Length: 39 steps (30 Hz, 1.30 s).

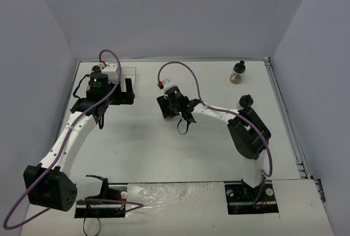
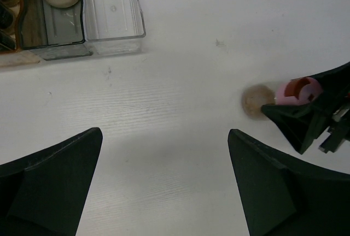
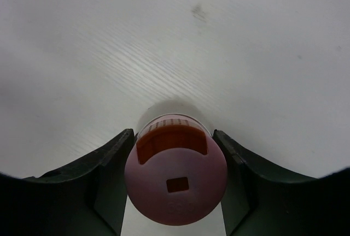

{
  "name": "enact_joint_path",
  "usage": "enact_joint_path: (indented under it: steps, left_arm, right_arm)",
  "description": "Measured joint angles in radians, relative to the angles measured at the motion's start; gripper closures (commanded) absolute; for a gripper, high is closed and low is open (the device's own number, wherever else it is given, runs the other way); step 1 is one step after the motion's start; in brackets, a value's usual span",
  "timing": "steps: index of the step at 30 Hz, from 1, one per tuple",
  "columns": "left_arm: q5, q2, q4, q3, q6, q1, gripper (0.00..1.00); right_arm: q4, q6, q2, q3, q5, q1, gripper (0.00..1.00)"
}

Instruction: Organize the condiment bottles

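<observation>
The top external camera looks steeply down from above and behind the arm bases, taking in the whole white table. The right wrist camera hangs close over the pink-capped bottle, facing down at a slant. The left wrist camera, farther off to that bottle's left, shares it at its right edge.

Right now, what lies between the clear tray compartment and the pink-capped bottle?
Nothing stands there. The left wrist view shows only bare white table between the clear compartment and the pink-capped bottle, apart from a few small dark specks.
</observation>
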Motion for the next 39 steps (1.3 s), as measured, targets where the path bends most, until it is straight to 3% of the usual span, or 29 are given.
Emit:
enact_joint_path:
  steps: [6,8,14,17,23,32,39]
  left_arm:
    - [-0.007,-0.028,0.025,0.000,0.003,0.000,0.03]
    - [-0.011,-0.030,0.033,0.000,0.002,0.000,0.03]
    - [-0.002,-0.022,0.055,-0.001,-0.012,0.003,0.03]
    - [0.011,-0.014,0.069,-0.002,-0.024,0.004,0.03]
    - [0.004,0.026,0.100,-0.014,-0.080,-0.025,0.03]
    - [-0.137,0.219,0.156,0.007,-0.158,-0.287,0.03]
    - [-0.257,0.394,0.167,0.120,-0.176,-0.375,0.03]
  right_arm:
    - [-0.016,-0.046,0.115,0.140,-0.030,0.038,0.37]
    - [-0.024,-0.052,0.122,0.153,-0.036,0.038,0.20]
    - [-0.065,-0.073,0.100,0.154,-0.056,0.038,0.01]
    - [-0.084,-0.074,0.026,0.118,-0.065,0.038,0.00]
    - [-0.101,-0.071,-0.296,-0.067,-0.010,0.028,0.00]
    - [-0.155,0.007,-0.856,-0.381,0.080,-0.166,0.00]
    - [-0.204,0.029,-1.004,-0.460,0.123,-0.193,0.00]
